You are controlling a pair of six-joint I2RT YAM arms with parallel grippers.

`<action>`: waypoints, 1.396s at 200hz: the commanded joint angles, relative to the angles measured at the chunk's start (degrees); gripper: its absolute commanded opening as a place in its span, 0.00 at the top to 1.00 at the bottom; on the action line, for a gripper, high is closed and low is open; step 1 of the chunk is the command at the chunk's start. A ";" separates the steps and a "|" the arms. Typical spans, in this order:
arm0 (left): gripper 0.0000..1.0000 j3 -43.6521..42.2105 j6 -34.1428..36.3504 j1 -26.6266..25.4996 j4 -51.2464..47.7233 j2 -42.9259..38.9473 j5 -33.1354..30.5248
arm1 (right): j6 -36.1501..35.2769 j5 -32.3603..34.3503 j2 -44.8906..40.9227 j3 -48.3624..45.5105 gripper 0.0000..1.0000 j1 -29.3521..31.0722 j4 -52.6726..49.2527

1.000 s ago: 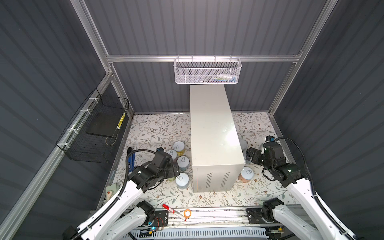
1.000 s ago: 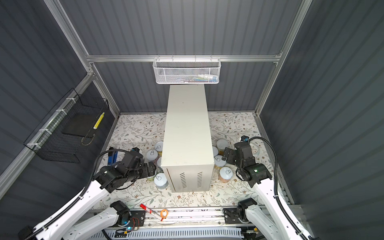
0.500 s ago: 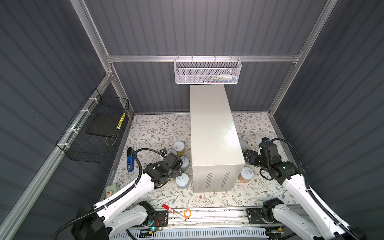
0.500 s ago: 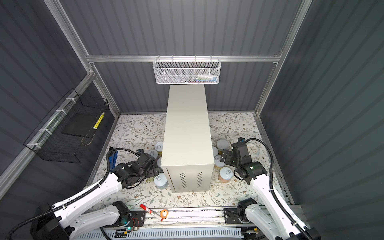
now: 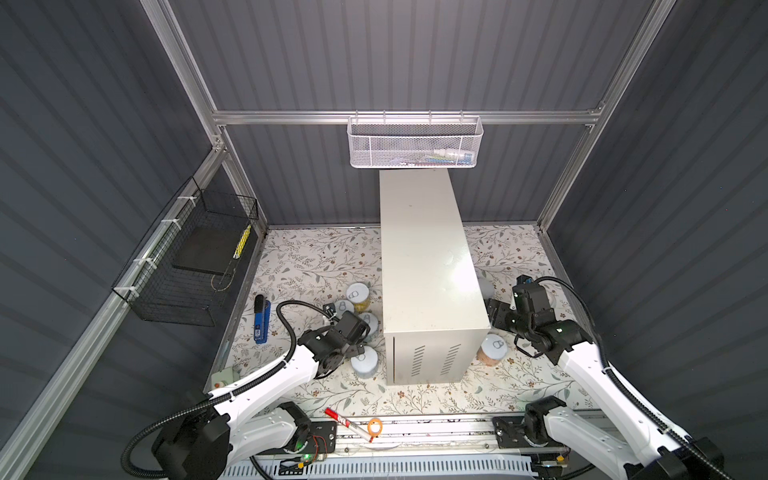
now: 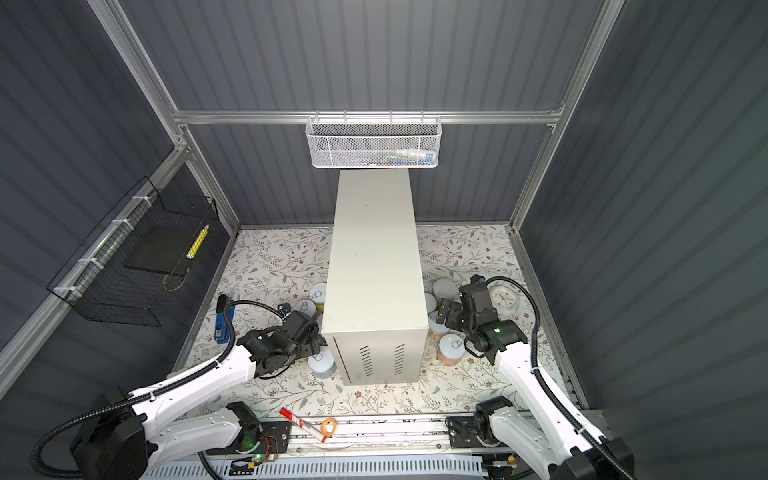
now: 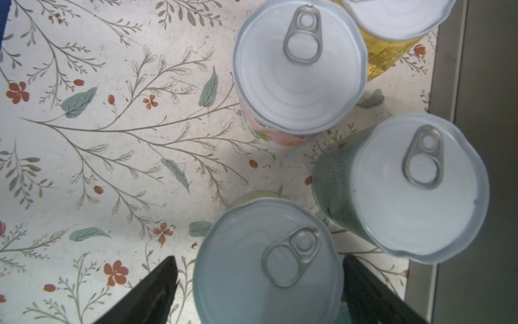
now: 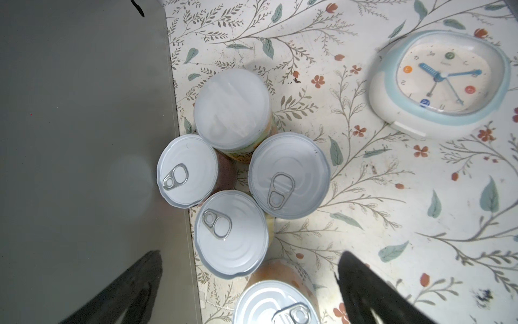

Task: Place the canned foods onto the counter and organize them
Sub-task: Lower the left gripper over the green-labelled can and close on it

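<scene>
The counter (image 5: 424, 257) is a long cream box on the floral floor, and its top is bare. Left of it stand several canned foods: a yellow one (image 7: 392, 22), a pink-labelled one (image 7: 300, 73), a green one, a yellow-green one and a pale blue one (image 7: 266, 266). My left gripper (image 7: 260, 259) is open astride the yellow-green can. One finger is close against the can and a narrow gap shows at the other. Right of the counter, a cluster of cans (image 8: 231, 232) stands with an orange can (image 8: 277, 300) nearest. My right gripper (image 8: 249, 254) hangs wide open above that orange can, beside the counter.
A white-and-blue clock (image 8: 440, 84) lies right of the right-hand cans. A white mesh basket (image 5: 415, 145) hangs above the counter's far end and a black wire basket (image 5: 191, 262) on the left wall. A blue tool (image 5: 262, 318), a red marker (image 5: 345, 422) and an orange ring (image 5: 375, 426) lie near the front.
My left arm has come down over the yellow-green can, and its jaws have narrowed. My right gripper has shifted slightly towards the counter and is still wide open.
</scene>
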 commanded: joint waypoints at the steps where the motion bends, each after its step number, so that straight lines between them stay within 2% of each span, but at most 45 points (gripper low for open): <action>1: 0.10 -1.83 -2.73 0.14 1.22 0.73 -2.22 | -0.44 -0.55 0.98 -0.97 0.01 0.23 1.19; 52: 0.23 -5.73 -6.30 1.77 8.30 4.32 -0.99 | -0.31 -1.67 4.08 -1.79 0.01 0.27 3.44; 83: 0.24 -5.83 -6.31 2.70 9.77 5.91 -0.89 | -0.51 -2.10 5.17 -1.13 0.01 0.27 3.90; 91: 0.22 -5.78 -5.95 3.10 10.04 6.49 -0.60 | -0.61 -1.99 5.35 -0.97 0.01 0.27 4.01; 105: 0.11 -5.41 -5.70 3.71 9.72 7.88 -0.47 | -0.80 -1.94 5.82 -0.64 0.01 0.27 3.97; 124: 0.02 -5.03 -5.27 3.98 9.56 8.99 -0.67 | -0.93 -2.16 6.44 -0.07 0.01 0.27 4.11; 167: 0.04 -4.91 -3.51 5.68 10.79 9.35 -1.42 | -1.11 -2.50 7.65 0.86 0.01 0.28 4.56; 183: 0.10 -4.55 -2.41 6.39 11.15 9.45 -1.72 | -1.35 -2.49 7.92 1.22 0.01 0.25 4.57; 202: 0.29 -3.95 -0.80 6.83 11.56 9.64 -2.15 | -1.60 -2.47 8.12 1.47 0.01 0.27 4.54; 210: 0.44 -3.39 -0.16 6.98 11.07 9.88 -2.34 | -1.68 -2.38 8.15 1.58 0.01 0.27 4.60; 228: 1.00 -1.52 0.74 7.01 8.23 9.85 -3.44 | -1.66 -2.18 7.99 1.80 0.01 0.27 4.58; 249: 1.00 2.15 2.63 6.97 2.68 7.81 -3.62 | -1.77 -1.94 7.61 2.09 0.01 0.27 4.25; 279: 1.00 10.52 7.27 7.01 -6.08 0.90 -1.47 | -2.05 -1.79 6.83 2.97 0.01 0.27 2.94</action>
